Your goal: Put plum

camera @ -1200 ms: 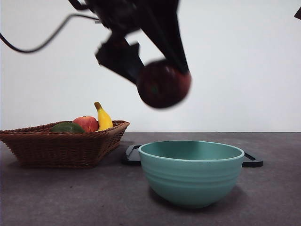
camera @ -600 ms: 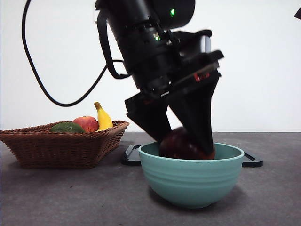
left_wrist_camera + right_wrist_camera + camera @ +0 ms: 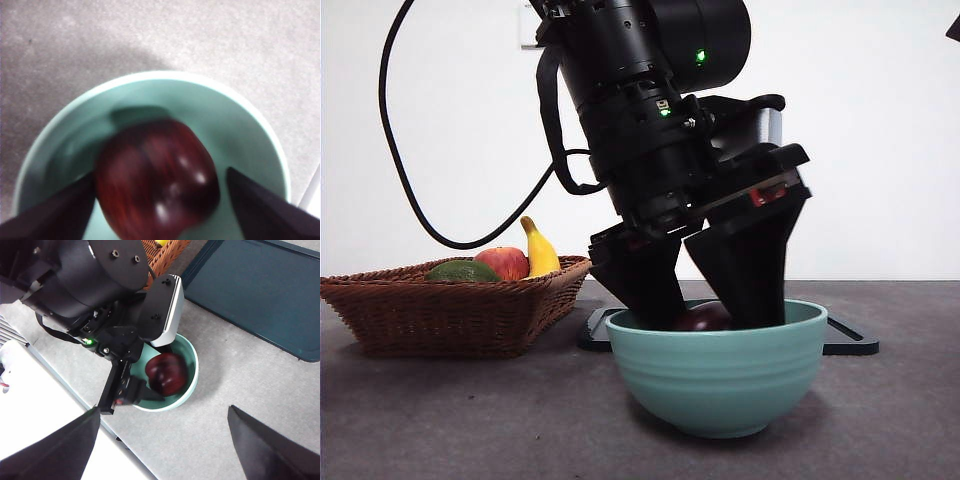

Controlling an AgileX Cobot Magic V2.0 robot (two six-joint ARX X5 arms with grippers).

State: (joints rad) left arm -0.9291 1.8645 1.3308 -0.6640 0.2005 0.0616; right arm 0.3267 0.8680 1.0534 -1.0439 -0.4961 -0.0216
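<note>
The plum, dark maroon and glossy, lies inside the teal bowl at the table's middle. My left gripper reaches down into the bowl, its black jaws spread on either side of the fruit. In the left wrist view the plum looks blurred on the bowl's floor, with a gap between it and one jaw. The right wrist view looks down from high up on the plum in the bowl. My right gripper is open and holds nothing.
A wicker basket at the left holds a red apple, a banana and a green fruit. A dark flat tray lies behind the bowl. The left arm's cable loops above the basket.
The left gripper came down from above the bowl with the plum, lowered it inside, then spread its jaws. The plum now sits lower in the bowl, which has shifted slightly left.
</note>
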